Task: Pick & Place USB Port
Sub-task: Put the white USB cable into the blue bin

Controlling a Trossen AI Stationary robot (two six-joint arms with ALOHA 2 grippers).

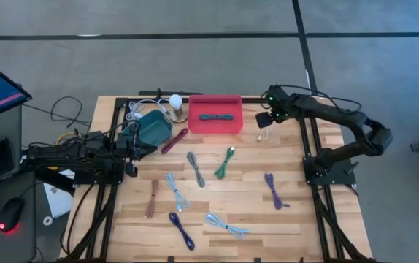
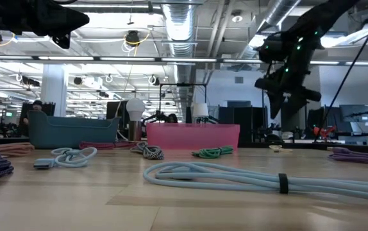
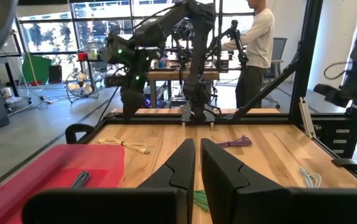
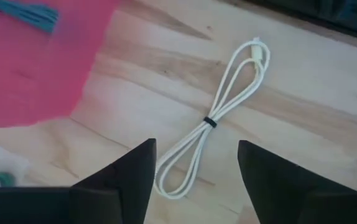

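A thin white USB cable (image 4: 213, 121), bundled with a dark tie, lies flat on the wood just right of the pink tray (image 1: 214, 113). It also shows in the high view (image 1: 263, 135). A dark cable (image 1: 217, 117) lies in the tray. My right gripper (image 4: 196, 163) hovers open over the white cable, its fingers on either side of the lower loop and well above the table (image 2: 286, 96). My left gripper (image 3: 197, 158) is shut at the table's left side, near the teal bin (image 1: 153, 126), and holds nothing.
Several bundled cables lie spread over the table: green (image 1: 224, 162), grey (image 1: 195, 168), purple (image 1: 274, 190), light blue (image 1: 177, 191), brown (image 1: 152, 197), dark blue (image 1: 182, 229), maroon (image 1: 174, 140). A white lamp bulb (image 1: 174, 102) stands by the bin. A person stands beyond the table (image 3: 256, 43).
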